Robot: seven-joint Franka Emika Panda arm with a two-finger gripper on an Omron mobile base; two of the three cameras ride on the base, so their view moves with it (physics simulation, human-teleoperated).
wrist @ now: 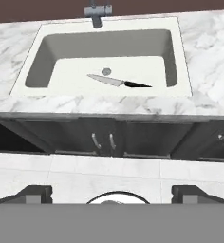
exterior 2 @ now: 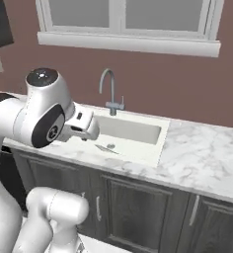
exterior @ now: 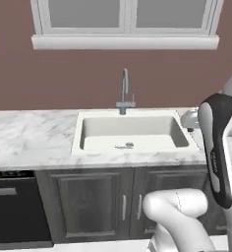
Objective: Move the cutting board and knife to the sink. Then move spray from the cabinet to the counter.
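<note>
In the left base view the sink (exterior: pixel 130 132) sat in the counter (exterior: pixel 29 138) under the faucet (exterior: pixel 124 93), with only a small sliver of the knife (exterior: pixel 122 146) showing on the basin floor beside the drain. In the right base view the arm was folded in front of the sink's left end, the knife (exterior 2: pixel 106 148) just beyond it. In the hand view the gripper (wrist: pixel 112 193) hung with fingers spread wide and nothing between them, well back from the counter; the knife (wrist: pixel 117 82) lay far ahead in the basin. The cutting board and spray weren't visible, so a blind swing toward them risked clipping the faucet or counter edge
</note>
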